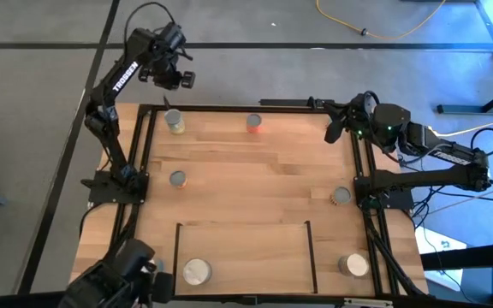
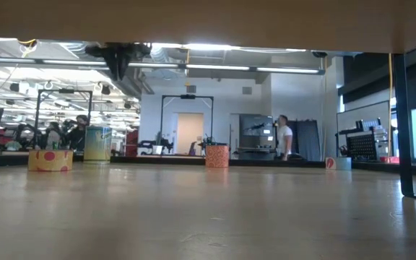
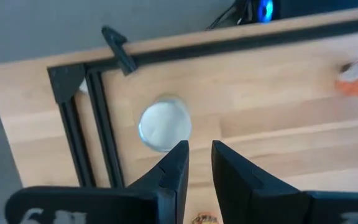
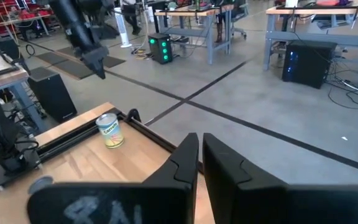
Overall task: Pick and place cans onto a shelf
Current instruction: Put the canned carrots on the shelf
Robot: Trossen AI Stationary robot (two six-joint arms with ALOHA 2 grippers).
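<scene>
Left gripper (image 1: 175, 79) hangs above the table's far-left corner, fingers (image 3: 174, 163) a narrow gap apart and empty; a white-topped can (image 3: 164, 123) stands just below and ahead of the tips. Right gripper (image 1: 335, 126) waits at the far-right edge, fingers nearly together, empty. One can (image 1: 196, 271) stands on the shelf (image 1: 246, 248).

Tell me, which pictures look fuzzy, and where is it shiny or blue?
In the low view the tabletop up close is soft and fuzzy, while the ceiling lights behind glow bright. In the left wrist view the white-topped can looks a bit blurred and an orange can at the edge is smeared. In the high view blue light washes the floor at the upper right.
</scene>
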